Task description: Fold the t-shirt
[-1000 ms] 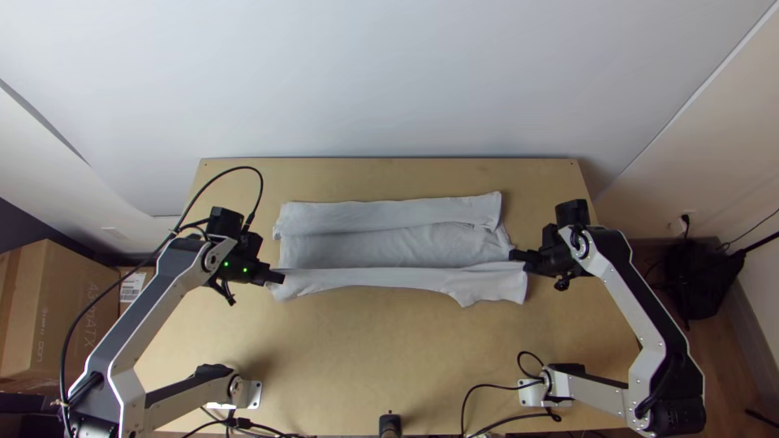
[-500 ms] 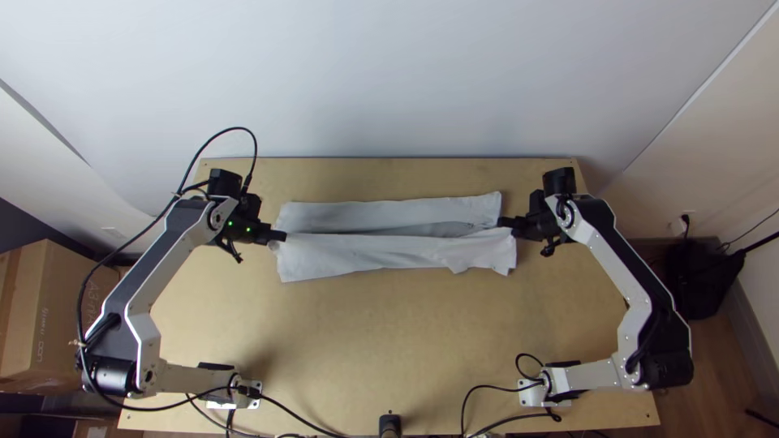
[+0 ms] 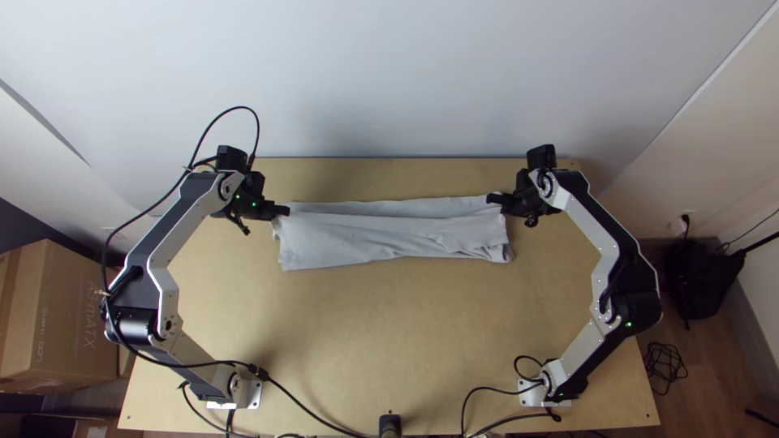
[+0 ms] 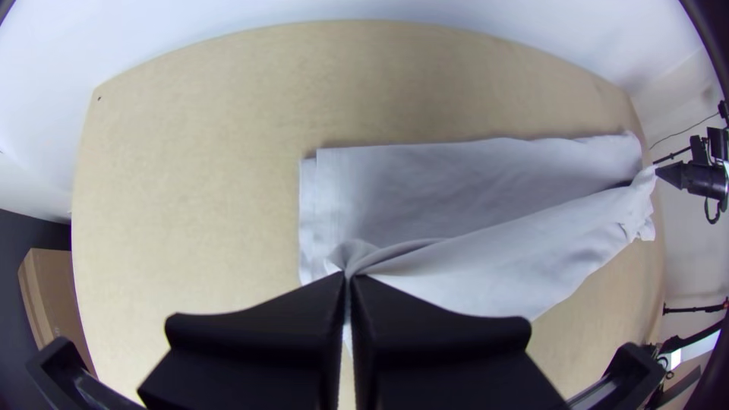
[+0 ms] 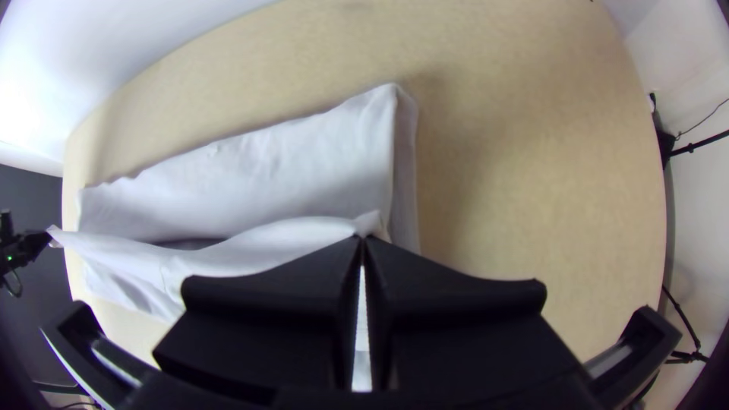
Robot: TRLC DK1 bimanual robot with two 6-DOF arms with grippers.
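Note:
The pale grey t-shirt (image 3: 381, 239) lies as a long narrow strip across the table, its near part lifted and drawn over the far layer. At the strip's left end is my left gripper (image 3: 286, 210), and at its right end my right gripper (image 3: 492, 199). The left wrist view has the left gripper (image 4: 348, 275) shut on a bunched bit of the shirt (image 4: 471, 190). Similarly, the right gripper (image 5: 362, 238) pinches an edge of the shirt (image 5: 250, 175) between closed fingers. Between the two grippers the held edge runs stretched, above the far layer.
Bare wooden tabletop (image 3: 389, 332) lies nearer than the shirt, and a strip of it lies beyond, up to the white wall (image 3: 389, 73). Black cables (image 3: 308, 414) run along the near edge. A cardboard box (image 3: 57, 316) stands left of the table.
Both grippers have moved up the picture, away from the bases, carrying the shirt's near edge over the far layer. The middle band of cloth is now covered and the strip is narrower.

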